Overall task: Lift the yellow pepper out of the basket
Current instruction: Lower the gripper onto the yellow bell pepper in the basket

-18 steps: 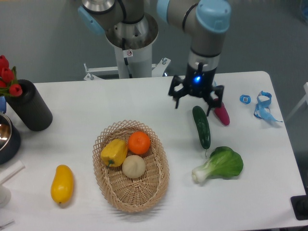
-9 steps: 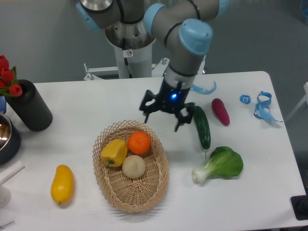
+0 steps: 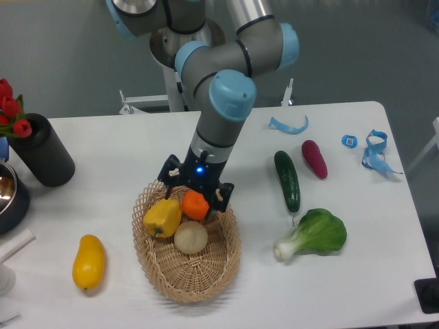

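The yellow pepper (image 3: pixel 162 217) lies in the left part of the oval wicker basket (image 3: pixel 206 277), beside an orange fruit (image 3: pixel 195 205) and a pale round onion (image 3: pixel 191 237). My gripper (image 3: pixel 194 192) hangs open over the basket's back rim, fingers spread, right above the orange and just right of the pepper. It holds nothing. The gripper body hides part of the orange and the basket's far rim.
A smooth yellow oval fruit (image 3: pixel 89 261) lies left of the basket. A cucumber (image 3: pixel 287 179), a purple vegetable (image 3: pixel 315 158) and a bok choy (image 3: pixel 314 234) lie to the right. A black cylinder with red tulips (image 3: pixel 41 151) and a dark bowl (image 3: pixel 8 195) stand at the left edge.
The arm has swung left from beside the cucumber to over the basket's back rim and come lower. The gripper stayed open. Nothing in the basket has moved.
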Robot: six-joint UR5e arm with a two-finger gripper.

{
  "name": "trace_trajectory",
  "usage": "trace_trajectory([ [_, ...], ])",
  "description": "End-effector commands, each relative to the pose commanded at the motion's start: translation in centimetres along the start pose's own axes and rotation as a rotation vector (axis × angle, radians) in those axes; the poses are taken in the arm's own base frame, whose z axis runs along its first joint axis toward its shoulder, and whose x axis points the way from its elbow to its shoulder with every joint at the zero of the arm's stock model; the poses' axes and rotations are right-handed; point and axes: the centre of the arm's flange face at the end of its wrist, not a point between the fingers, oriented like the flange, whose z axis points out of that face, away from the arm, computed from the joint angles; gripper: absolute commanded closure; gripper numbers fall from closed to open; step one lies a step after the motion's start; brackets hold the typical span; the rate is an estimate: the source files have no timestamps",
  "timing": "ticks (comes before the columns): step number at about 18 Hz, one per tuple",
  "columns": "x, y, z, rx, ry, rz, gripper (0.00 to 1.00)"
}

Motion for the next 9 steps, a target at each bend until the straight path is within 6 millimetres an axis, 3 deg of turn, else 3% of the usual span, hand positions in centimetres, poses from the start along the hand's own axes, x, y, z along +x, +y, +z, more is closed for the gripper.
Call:
trace_trajectory([
  [2,0.3,-0.6,0.5,-0.002,0.007,0.014,0.0],
  [3,0.6,-0.9,1.7,-0.014,0.021,0.025,0.0],
  [9,0.4,-0.6,5.0,-0.031,0.043,0.039,0.0],
])
